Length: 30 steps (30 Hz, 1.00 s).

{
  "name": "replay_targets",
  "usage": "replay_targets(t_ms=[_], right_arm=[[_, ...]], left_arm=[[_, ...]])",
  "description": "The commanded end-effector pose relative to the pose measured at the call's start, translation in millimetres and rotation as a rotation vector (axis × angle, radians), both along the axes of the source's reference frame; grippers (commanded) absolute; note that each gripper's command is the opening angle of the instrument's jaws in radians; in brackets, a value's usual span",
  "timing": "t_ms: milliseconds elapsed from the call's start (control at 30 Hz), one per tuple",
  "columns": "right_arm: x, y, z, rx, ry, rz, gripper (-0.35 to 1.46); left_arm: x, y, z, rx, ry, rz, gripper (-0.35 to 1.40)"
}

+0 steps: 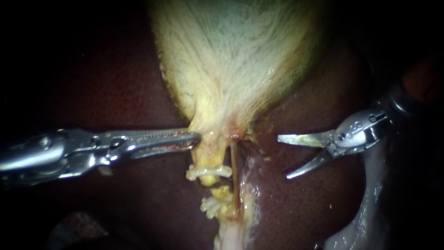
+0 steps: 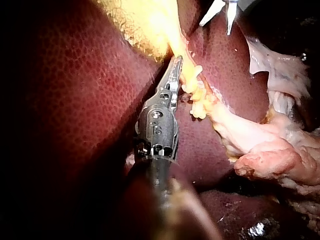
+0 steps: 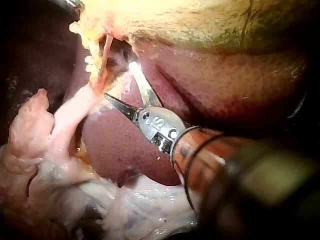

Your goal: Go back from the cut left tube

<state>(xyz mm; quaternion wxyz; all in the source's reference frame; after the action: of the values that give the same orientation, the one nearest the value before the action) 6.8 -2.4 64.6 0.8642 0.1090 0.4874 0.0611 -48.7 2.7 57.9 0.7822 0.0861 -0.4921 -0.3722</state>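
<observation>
The pale yellow gallbladder hangs down the middle and narrows to a neck. Below it the left tube is cut in two; the upper stump carries a pale clip, and the lower stump lies apart from it. Beside it the thin reddish right tube runs whole. My left instrument is shut on the gallbladder's neck, also seen in the left wrist view. My right instrument has two pointed blades standing open, well to the right of both tubes, over the liver.
Dark red liver surrounds the gallbladder on both sides. Pale fatty tissue lies heaped beyond the tubes' lower end, beside my right instrument. A whitish strip of tissue runs under the right shaft.
</observation>
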Motion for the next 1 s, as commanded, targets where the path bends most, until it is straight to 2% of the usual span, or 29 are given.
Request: replay_targets(t_ms=[33, 100, 167, 300, 500, 1000], right_arm=[[0.0, -0.1, 0.0, 0.001, -0.001, 0.002, 1.41], [0.0, -0.1, 0.0, 0.001, -0.001, 0.002, 1.41], [0.0, -0.1, 0.0, 0.001, -0.001, 0.002, 1.41], [0.0, -0.1, 0.0, -0.004, 0.000, -0.001, 1.43], [0.0, -0.1, 0.0, -0.008, 0.002, -0.006, 1.43], [0.0, -0.1, 0.0, -0.013, 0.002, -0.009, 1.43]], left_arm=[[-0.5, -0.5, 0.5, -0.003, -0.005, 0.007, -0.01], [-1.4, -1.2, 1.4, -0.014, -0.009, 0.015, 0.00], [-2.5, -2.0, 2.6, -0.001, -0.007, 0.028, 0.00], [-3.8, -2.5, 4.5, 0.021, -0.007, 0.035, 0.00], [-3.7, -1.9, 5.5, 0.033, -0.010, 0.036, 0.00], [-3.9, -2.1, 5.1, 0.034, -0.008, 0.037, 0.00]])
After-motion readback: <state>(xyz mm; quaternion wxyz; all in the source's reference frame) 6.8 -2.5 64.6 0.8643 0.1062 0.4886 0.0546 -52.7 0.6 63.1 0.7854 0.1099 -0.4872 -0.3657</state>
